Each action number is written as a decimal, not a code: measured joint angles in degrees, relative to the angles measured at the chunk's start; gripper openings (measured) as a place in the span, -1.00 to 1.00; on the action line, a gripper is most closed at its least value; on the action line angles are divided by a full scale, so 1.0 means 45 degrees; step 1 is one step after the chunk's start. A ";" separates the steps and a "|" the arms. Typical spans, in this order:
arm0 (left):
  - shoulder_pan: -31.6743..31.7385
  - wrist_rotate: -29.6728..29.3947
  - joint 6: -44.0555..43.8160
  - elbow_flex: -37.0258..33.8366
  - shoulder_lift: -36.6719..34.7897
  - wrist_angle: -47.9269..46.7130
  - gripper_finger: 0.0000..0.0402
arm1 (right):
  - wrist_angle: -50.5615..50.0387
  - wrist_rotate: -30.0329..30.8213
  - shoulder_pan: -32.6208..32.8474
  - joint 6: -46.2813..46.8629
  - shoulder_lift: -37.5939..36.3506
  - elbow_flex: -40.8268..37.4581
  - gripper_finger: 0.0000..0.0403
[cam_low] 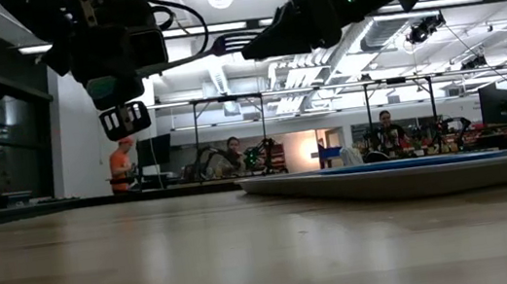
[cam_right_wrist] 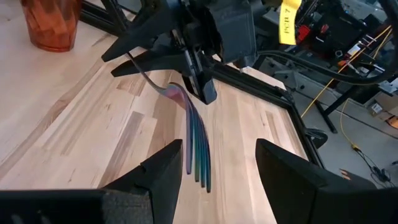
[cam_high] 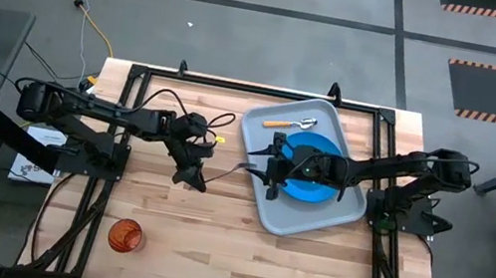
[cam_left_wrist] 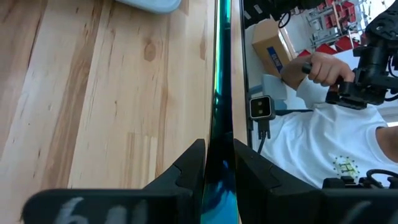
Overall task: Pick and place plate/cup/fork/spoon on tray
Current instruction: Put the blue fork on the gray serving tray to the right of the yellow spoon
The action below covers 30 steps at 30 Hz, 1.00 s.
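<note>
My left gripper (cam_high: 192,172) is shut on the blue fork (cam_high: 238,166) above the middle of the table, left of the tray (cam_high: 342,213). The fork's tines (cam_right_wrist: 198,158) reach toward my right gripper (cam_right_wrist: 217,154). That gripper is open and empty above the tray's left rim (cam_high: 272,175), with its fingers either side of the tine tips and apart from them. The blue plate (cam_high: 312,188) lies flat in the tray, partly under the right arm. The orange-handled spoon (cam_high: 289,123) lies in the tray's far part. The red-orange cup (cam_high: 124,235) stands upright on the table, near left. My left gripper pinches the fork's handle (cam_left_wrist: 217,127) between its two fingers (cam_left_wrist: 189,163); the fork shows edge-on there. The fork runs sideways out of the fingers, across them. It is lifted well clear of the table (cam_low: 221,44), about level, tines toward the table's right.
The black frame rails (cam_high: 236,87) run round the table's edges. Bare wood lies between the cup and the tray. A person in a white shirt (cam_left_wrist: 323,149) shows beyond the table in the left wrist view, and people sit in the room behind (cam_low: 232,155).
</note>
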 joint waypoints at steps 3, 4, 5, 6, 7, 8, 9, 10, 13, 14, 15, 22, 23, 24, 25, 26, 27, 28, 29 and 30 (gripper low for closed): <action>-0.0004 -0.0021 0.0004 0.0000 0.0000 0.0000 -0.73 | 0.0047 -0.0006 0.0100 -0.0107 0.0000 0.0000 -0.04; -0.0004 -0.0026 -0.0001 0.0000 0.0000 0.0003 -0.73 | 0.0113 -0.0006 0.0150 -0.0152 0.0000 0.0000 -0.05; -0.0001 -0.0026 -0.0001 0.0000 0.0000 0.0000 -0.73 | 0.0179 0.0000 0.0203 -0.0193 0.0000 0.0000 -0.07; -0.0004 -0.0033 0.0001 0.0000 0.0000 0.0000 -0.73 | 0.0240 0.0011 0.0245 -0.0224 0.0000 0.0000 -0.10; -0.0004 -0.0059 0.0003 0.0000 0.0000 0.0002 -0.73 | 0.0295 0.0033 0.0290 -0.0229 0.0000 0.0000 -0.15; -0.0004 -0.0070 -0.0001 0.0000 0.0000 0.0005 -0.73 | 0.0339 0.0038 0.0312 -0.0229 0.0000 0.0000 -0.20; -0.0004 -0.0070 -0.0001 0.0000 0.0000 0.0005 -0.73 | 0.0385 0.0038 0.0314 -0.0229 0.0000 0.0000 -0.25; -0.0004 -0.0070 -0.0001 0.0000 0.0000 0.0005 -0.73 | 0.0420 0.0038 0.0319 -0.0229 0.0000 0.0000 -0.31; -0.0004 -0.0073 -0.0001 0.0000 0.0000 0.0010 -0.73 | 0.0305 0.0047 0.0280 -0.0175 0.0000 0.0000 -0.49; -0.0004 -0.0075 -0.0001 0.0000 0.0000 0.0010 -0.73 | 0.0303 0.0047 0.0266 -0.0166 0.0000 0.0000 -0.55; -0.0004 -0.0073 -0.0001 0.0000 0.0000 0.0005 -0.73 | 0.0317 0.0047 0.0256 -0.0165 0.0000 0.0000 -0.60; -0.0004 -0.0062 -0.0006 0.0000 0.0000 0.0021 -0.73 | 0.0308 0.0068 0.0251 -0.0185 0.0000 0.0000 -0.91; -0.0004 -0.0047 -0.0011 0.0000 0.0000 0.0040 -0.73 | 0.0303 0.0095 0.0251 -0.0202 0.0000 0.0000 -0.95; -0.0004 -0.0048 -0.0038 0.0000 0.0000 0.0070 -0.72 | 0.0299 0.0096 0.0251 -0.0218 0.0000 0.0000 -0.97; -0.0004 -0.0114 -0.0071 0.0000 0.0000 0.0113 -0.72 | 0.0294 0.0101 0.0251 -0.0215 0.0000 0.0000 -0.97; -0.0009 -0.0298 -0.0112 0.0000 0.0000 0.0164 -0.71 | 0.0285 0.0133 0.0246 -0.0206 0.0000 0.0000 -0.97; -0.0018 -0.0511 -0.0112 0.0000 0.0000 0.0235 -0.70 | 0.0259 0.0195 0.0244 -0.0188 0.0000 0.0000 -0.96; -0.0020 -0.0692 -0.0089 -0.0008 0.0000 0.0311 -0.69 | 0.0207 0.0295 0.0236 -0.0166 0.0000 0.0000 -0.97; 0.0002 -0.0900 0.0006 -0.0010 0.0000 0.0523 -0.67 | 0.0176 0.0334 0.0237 -0.0122 0.0000 0.0000 -0.99; 0.0061 -0.1021 0.0091 -0.0003 -0.0002 0.0689 -0.64 | 0.0107 0.0517 0.0251 -0.0103 0.0000 0.0000 -0.99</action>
